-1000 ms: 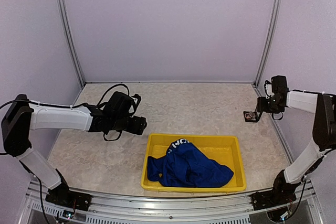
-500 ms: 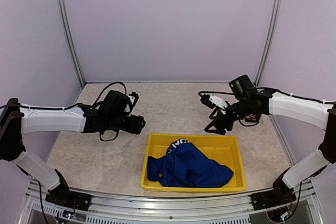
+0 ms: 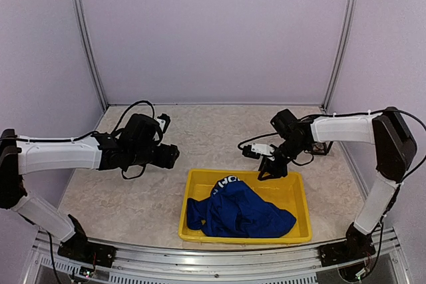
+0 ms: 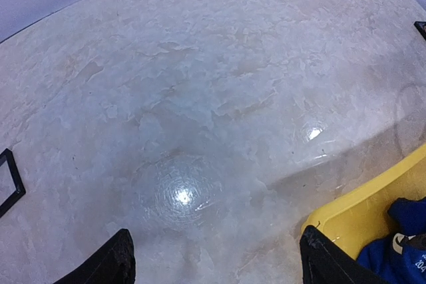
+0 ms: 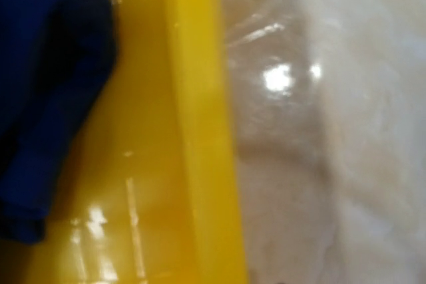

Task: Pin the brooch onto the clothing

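Note:
The royal-blue T-shirt point(image 3: 236, 212) lies crumpled in a yellow tray point(image 3: 293, 184), with a bit of white print showing. It also shows in the left wrist view point(image 4: 399, 244) and the right wrist view point(image 5: 46, 98). No brooch can be made out in any view. My left gripper point(image 3: 171, 156) is open and empty, low over the table left of the tray, with a black finger point(image 4: 110, 264) at each side. My right gripper point(image 3: 269, 169) hovers over the tray's far rim point(image 5: 200, 138) with its fingers closing. Its fingers are out of its own blurred wrist view.
A small dark object point(image 3: 324, 146) sits at the back right, partly behind the right arm. A thin black square outline point(image 4: 8, 183) lies on the marbled tabletop point(image 4: 200, 84). Purple walls close in the back and both sides.
My right arm swung from the back right wall to the tray's far rim and dropped lower. My left gripper drew back slightly to the left.

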Motion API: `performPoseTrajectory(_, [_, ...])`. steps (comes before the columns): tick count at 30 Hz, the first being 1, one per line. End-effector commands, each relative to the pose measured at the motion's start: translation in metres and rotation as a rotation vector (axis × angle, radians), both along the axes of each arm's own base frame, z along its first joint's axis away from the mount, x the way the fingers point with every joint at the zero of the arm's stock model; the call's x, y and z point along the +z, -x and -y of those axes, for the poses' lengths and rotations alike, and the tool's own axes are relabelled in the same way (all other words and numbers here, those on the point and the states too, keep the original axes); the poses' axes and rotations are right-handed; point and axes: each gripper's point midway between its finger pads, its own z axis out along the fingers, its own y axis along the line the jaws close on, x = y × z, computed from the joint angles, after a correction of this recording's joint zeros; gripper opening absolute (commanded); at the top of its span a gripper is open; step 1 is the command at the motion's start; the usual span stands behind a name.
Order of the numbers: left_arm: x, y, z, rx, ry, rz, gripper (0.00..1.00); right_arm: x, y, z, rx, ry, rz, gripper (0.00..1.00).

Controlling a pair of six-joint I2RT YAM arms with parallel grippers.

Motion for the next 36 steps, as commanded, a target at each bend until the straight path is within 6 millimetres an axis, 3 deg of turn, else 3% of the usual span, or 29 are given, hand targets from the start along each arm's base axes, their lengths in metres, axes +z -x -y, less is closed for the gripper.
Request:
performPoseTrajectory(1, [0.007,-0.001,-0.009,0.016,-0.017,0.029,0.81,0.002,-0.014,-0.01,-0.012,-0.011,0.032,0.24])
performPoseTrajectory(3, [0.009,-0.003,-0.013,0.024,-0.022,0.032,0.81,0.005,-0.025,-0.012,-0.059,-0.022,0.046,0.13])
performPoseTrajectory(6, [0.011,-0.004,-0.018,0.038,-0.026,0.037,0.81,0.01,-0.047,-0.009,-0.158,-0.044,0.038,0.09])
performPoseTrajectory(10, [0.018,-0.007,-0.029,0.066,-0.006,0.05,0.81,0.02,-0.094,0.012,-0.373,-0.094,0.027,0.06])
performPoseTrajectory(14, [0.025,-0.009,-0.043,0.101,0.028,0.06,0.81,0.029,-0.149,0.053,-0.668,-0.118,0.038,0.04])
performPoseTrajectory(15, [0.026,-0.009,-0.045,0.107,0.034,0.063,0.82,0.029,-0.165,0.07,-0.776,-0.118,0.034,0.0])
performPoseTrajectory(18, [0.028,-0.01,-0.051,0.12,0.041,0.065,0.82,0.022,-0.202,0.118,-1.083,-0.168,-0.069,0.0])
performPoseTrajectory(24, [0.026,-0.011,-0.051,0.119,0.041,0.059,0.82,0.033,-0.252,0.164,-1.288,-0.304,-0.058,0.0])
performPoseTrajectory(30, [0.023,-0.011,-0.051,0.121,0.033,0.052,0.82,0.047,-0.288,0.192,-1.401,-0.376,-0.047,0.0])
performPoseTrajectory(36, [0.023,-0.012,-0.053,0.127,0.03,0.055,0.82,0.064,-0.281,0.192,-1.521,-0.554,-0.094,0.0])
